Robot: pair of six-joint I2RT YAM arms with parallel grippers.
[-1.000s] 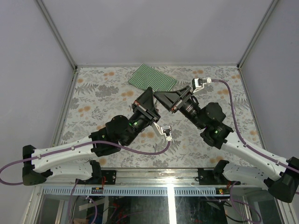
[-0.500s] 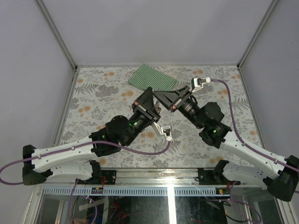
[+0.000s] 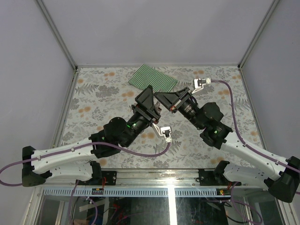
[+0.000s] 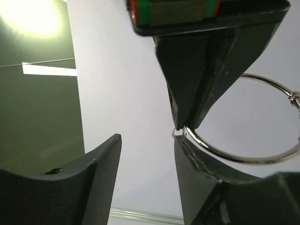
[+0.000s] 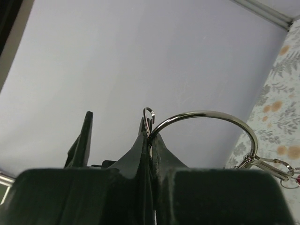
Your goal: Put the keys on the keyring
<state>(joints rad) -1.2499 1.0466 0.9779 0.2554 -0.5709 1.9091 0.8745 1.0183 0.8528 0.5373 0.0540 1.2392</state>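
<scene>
— What has just moved?
— My right arm. Over the last second it has moved down a little, and my left gripper [image 4: 147, 139] now sits just beside the tip of my right gripper [image 5: 149, 135].
— Holding what?
— The right is pinched tight on the keyring [image 5: 206, 112], held up off the table [image 3: 93, 93] with the loop standing clear to one side. The left is parted and has nothing in it.
— And the keys?
— I can't see them in any view. My guess is that I'm handing the ring over to my right gripper, and the threading hasn't started.
</scene>
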